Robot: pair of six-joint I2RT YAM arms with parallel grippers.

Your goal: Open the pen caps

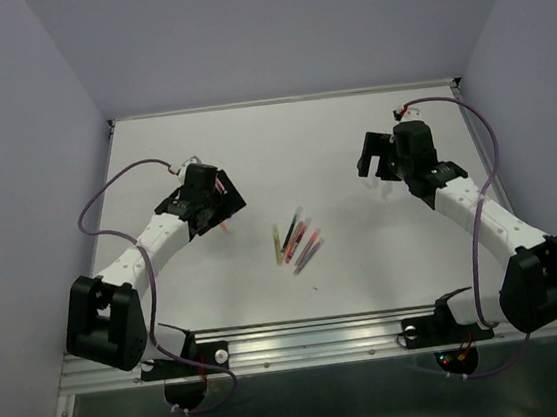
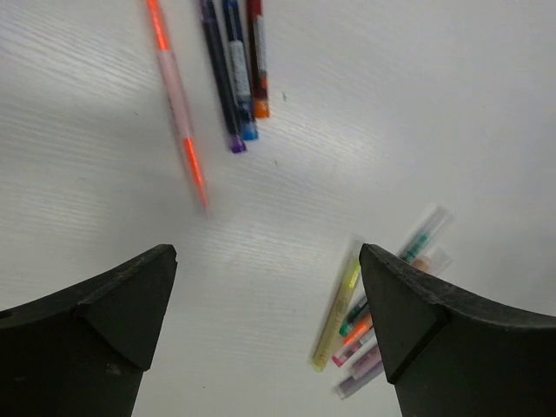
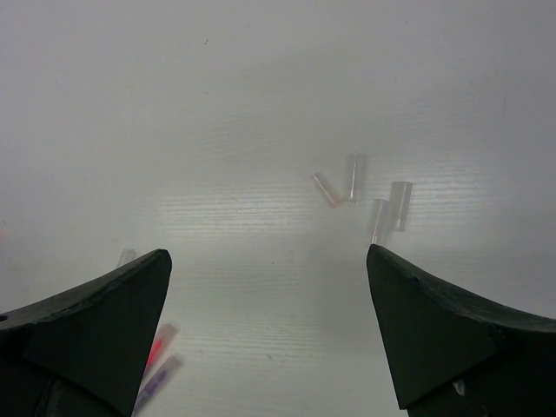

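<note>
Mid-table, I've got the main heap of pens [image 1: 297, 242] lying in a loose fan, well apart from both arms, with a yellow-green one on its left edge and pinks and purple to the right. Over to the heap's left, my left gripper [image 2: 268, 261] hangs above the table [image 1: 349, 120] with its jaws spread wide and nothing in them, just bare white surface between the fingers [image 2: 104, 321]. Past its tips, the left wrist view shows a trio [image 2: 234, 69] of pens side by side. They have purple, blue and orange ends, lined up nearly touching. Just left of them lies one orange-pink pen [image 2: 178, 113], smeared by blur. Lower right in that view the heap shows too, partly hidden behind the finger, with a couple of clear ends poking out. Toward the far right of the table, my right gripper [image 3: 268, 256] has its jaws equally wide, gripping nothing. Beneath it four small clear tubes [image 3: 352, 178] lie loose in two pairs, one tinged pink, and I can't tell whether they are caps. As for writing, a pale label [image 2: 236, 65] runs along the blue barrel, its print too blurred to read.
</note>
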